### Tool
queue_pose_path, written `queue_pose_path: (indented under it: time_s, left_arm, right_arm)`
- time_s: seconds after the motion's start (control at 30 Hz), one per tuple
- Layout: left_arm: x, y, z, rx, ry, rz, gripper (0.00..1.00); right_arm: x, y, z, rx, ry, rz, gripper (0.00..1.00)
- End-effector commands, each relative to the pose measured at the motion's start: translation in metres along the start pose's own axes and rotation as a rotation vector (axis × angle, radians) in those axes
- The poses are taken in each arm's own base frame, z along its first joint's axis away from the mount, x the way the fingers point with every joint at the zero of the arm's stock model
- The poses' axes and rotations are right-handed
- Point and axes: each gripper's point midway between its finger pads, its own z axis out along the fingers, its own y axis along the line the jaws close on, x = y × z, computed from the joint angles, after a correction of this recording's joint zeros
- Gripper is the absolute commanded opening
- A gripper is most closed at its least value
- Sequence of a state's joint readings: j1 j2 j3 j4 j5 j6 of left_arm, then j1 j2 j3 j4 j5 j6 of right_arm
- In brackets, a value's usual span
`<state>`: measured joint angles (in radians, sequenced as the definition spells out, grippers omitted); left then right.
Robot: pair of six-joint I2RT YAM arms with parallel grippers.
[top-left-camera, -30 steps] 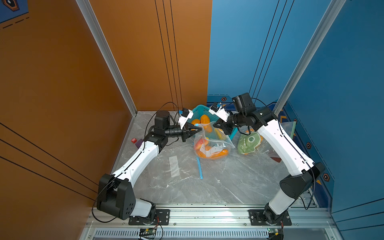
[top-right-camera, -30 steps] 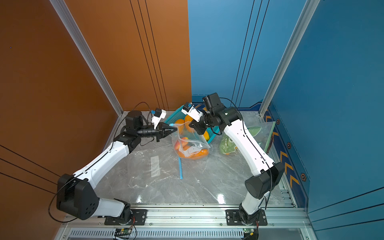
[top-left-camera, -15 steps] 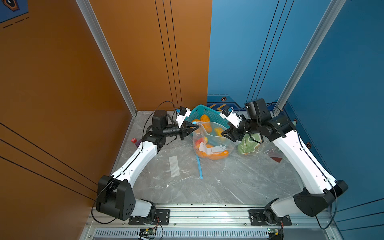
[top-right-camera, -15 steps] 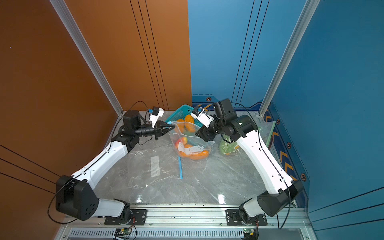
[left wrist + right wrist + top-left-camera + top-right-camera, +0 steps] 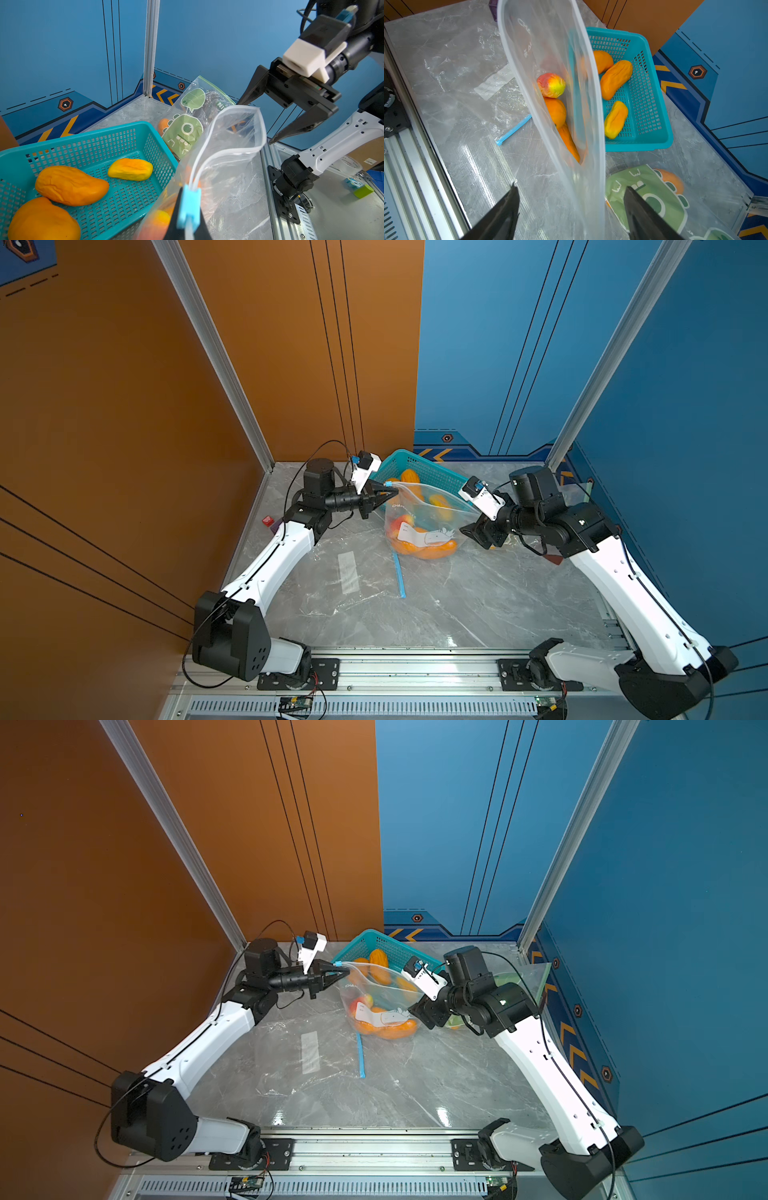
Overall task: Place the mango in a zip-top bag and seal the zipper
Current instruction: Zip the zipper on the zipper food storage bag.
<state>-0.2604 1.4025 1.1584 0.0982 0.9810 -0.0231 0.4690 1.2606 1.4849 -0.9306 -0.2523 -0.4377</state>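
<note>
Glossy clear zip-top bag (image 5: pixel 542 52) holds wrinkled mangoes (image 5: pixel 555 112) (teal mesh basket (image 5: pixel 639 145) beside).

Bright, even light throughout; white glare spots the marble tabletop (image 5: pixel 451 641) (near the front rail (image 5: pixel 415 668)), and the bag (image 5: pixel 529 41) smears softly in the right wrist view.

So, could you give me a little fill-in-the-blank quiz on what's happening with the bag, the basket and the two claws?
The left gripper is shut on the clear bag's slider, whose colour is ___.
The right gripper's jaws stand ___.
The basket holds ___ mangoes.
Missing words: blue; open; three.
</note>
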Motion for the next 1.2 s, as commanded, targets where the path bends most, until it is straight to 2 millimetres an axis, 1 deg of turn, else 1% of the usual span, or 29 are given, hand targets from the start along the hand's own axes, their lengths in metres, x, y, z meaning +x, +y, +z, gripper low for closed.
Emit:
queue_pose_path:
  time_s: [0.0,0.03,0.07,0.1,0.13,0.17,0.2,0.3,0.37,0.4,0.43,0.47,0.5,0.53,0.57,0.6,0.7,0.73,0.8,0.87,0.97,1.0,1.03,1.07,1.17]
  left_arm:
    - [-0.019,-0.01,-0.008,0.025,-0.03,0.038,0.0]
    - [-0.019,-0.01,-0.009,0.025,-0.03,0.037,0.0]
    - [-0.018,-0.009,-0.011,0.022,-0.031,0.035,0.0]
    - [-0.019,-0.008,-0.013,0.02,-0.034,0.034,0.0]
    - [-0.019,-0.007,-0.016,0.018,-0.035,0.033,0.0]
    - [-0.019,-0.007,-0.018,0.019,-0.038,0.035,0.0]
    - [-0.019,-0.007,-0.021,0.019,-0.039,0.035,0.0]
    - [-0.02,-0.01,-0.026,0.031,-0.042,0.045,0.0]
    - [-0.018,-0.013,-0.027,0.044,-0.036,0.044,0.0]
    - [-0.018,-0.015,-0.026,0.052,-0.035,0.045,0.0]
    - [-0.019,-0.016,-0.025,0.06,-0.034,0.046,0.0]
    - [-0.018,-0.017,-0.024,0.063,-0.033,0.045,0.0]
    - [-0.019,-0.018,-0.023,0.068,-0.032,0.046,0.0]
    - [-0.018,-0.019,-0.022,0.073,-0.031,0.046,0.0]
    - [-0.018,-0.019,-0.02,0.077,-0.027,0.046,0.0]
    - [-0.018,-0.02,-0.018,0.08,-0.023,0.045,0.0]
    - [-0.015,-0.021,-0.014,0.085,-0.004,0.038,0.0]
    - [-0.013,-0.022,-0.013,0.083,0.001,0.041,0.0]
    - [-0.013,-0.022,-0.012,0.074,0.007,0.046,0.0]
    - [-0.012,-0.024,-0.012,0.072,0.012,0.052,0.0]
    - [-0.012,-0.025,-0.012,0.066,0.015,0.057,0.0]
    - [-0.012,-0.025,-0.013,0.062,0.015,0.06,0.0]
    - [-0.013,-0.026,-0.013,0.063,0.015,0.06,0.0]
    - [-0.013,-0.026,-0.013,0.062,0.015,0.062,0.0]
    - [-0.014,-0.027,-0.014,0.063,0.015,0.066,0.0]
  right_arm:
    - [-0.008,-0.014,0.01,0.021,-0.01,0.003,0.56]
    - [-0.01,-0.016,0.009,0.021,-0.019,0.009,0.36]
    - [-0.012,-0.022,0.008,0.03,-0.026,0.019,0.21]
    - [-0.014,-0.027,0.006,0.046,-0.03,0.026,0.13]
    - [-0.014,-0.033,0.003,0.064,-0.031,0.033,0.07]
    - [-0.014,-0.038,0.001,0.075,-0.036,0.04,0.03]
    - [-0.014,-0.043,-0.002,0.088,-0.038,0.048,0.0]
    - [-0.011,-0.051,-0.007,0.097,-0.038,0.065,0.0]
    - [-0.009,-0.051,-0.01,0.097,-0.04,0.072,0.0]
    - [-0.011,-0.049,-0.012,0.094,-0.05,0.072,0.01]
    - [-0.014,-0.047,-0.015,0.088,-0.064,0.073,0.1]
    - [-0.019,-0.044,-0.02,0.081,-0.083,0.071,0.27]
    - [-0.025,-0.042,-0.026,0.083,-0.106,0.063,0.46]
    - [-0.032,-0.039,-0.032,0.085,-0.129,0.058,0.56]
    - [-0.041,-0.037,-0.038,0.087,-0.158,0.05,0.62]
    - [-0.049,-0.035,-0.044,0.088,-0.187,0.036,0.65]
    - [-0.079,-0.022,-0.059,0.06,-0.285,-0.003,0.68]
    - [-0.088,-0.015,-0.06,0.038,-0.309,-0.02,0.68]
    - [-0.105,0.0,-0.056,0.001,-0.337,-0.064,0.68]
    - [-0.124,0.019,-0.044,-0.027,-0.354,-0.118,0.68]
    - [-0.148,0.038,-0.024,-0.058,-0.375,-0.168,0.65]
    - [-0.158,0.041,-0.022,-0.062,-0.395,-0.179,0.65]
    - [-0.165,0.049,-0.015,-0.086,-0.402,-0.196,0.65]
    - [-0.171,0.057,-0.006,-0.112,-0.403,-0.209,0.65]
    - [-0.185,0.068,0.016,-0.163,-0.393,-0.225,0.65]
